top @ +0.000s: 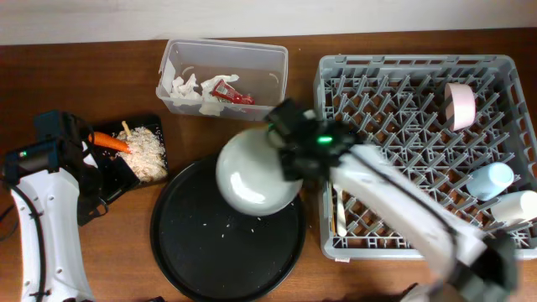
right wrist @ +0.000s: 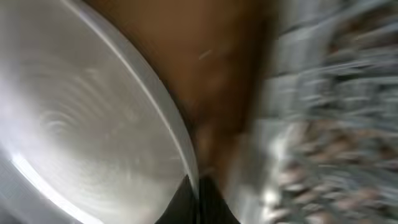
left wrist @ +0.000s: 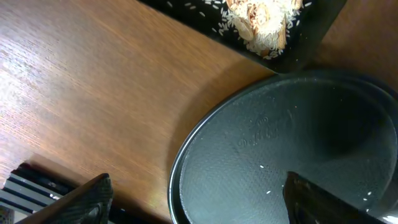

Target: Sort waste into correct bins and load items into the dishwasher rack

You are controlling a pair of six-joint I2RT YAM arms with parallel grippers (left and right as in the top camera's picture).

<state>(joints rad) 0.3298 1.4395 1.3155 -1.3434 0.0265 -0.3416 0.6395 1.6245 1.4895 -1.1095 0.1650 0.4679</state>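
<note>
**Pale green plate gripped beside the rack**

Blurred and close, the pale green plate filled the left of the right wrist view. The right fingers were closed on its rim, with 2 dark tips showing at the bottom centre. In the overhead view the plate sat in the middle of the frame. It was over the upper right edge of the large round black tray and just left of the dishwasher rack. The plate was clear of that tray.

The rack took up the right of the overhead frame. A white-pink bowl stood on edge in its upper right part. A light blue cup and a white cup lay at its right side, the white one lower.

The left fingers were at the left centre of the overhead frame. In the left wrist view their 2 dark tips stood wide apart at the bottom corners with nothing between them, above the table and the round tray's rim.

A shallow black tray lay at the left centre, just beside the round tray. It held beige rice and scraps, with an orange carrot at its upper left edge. A clear tub at the top, left of centre, held crumpled white tissue and a red wrapper. A few loose grains dotted the round tray.
</note>
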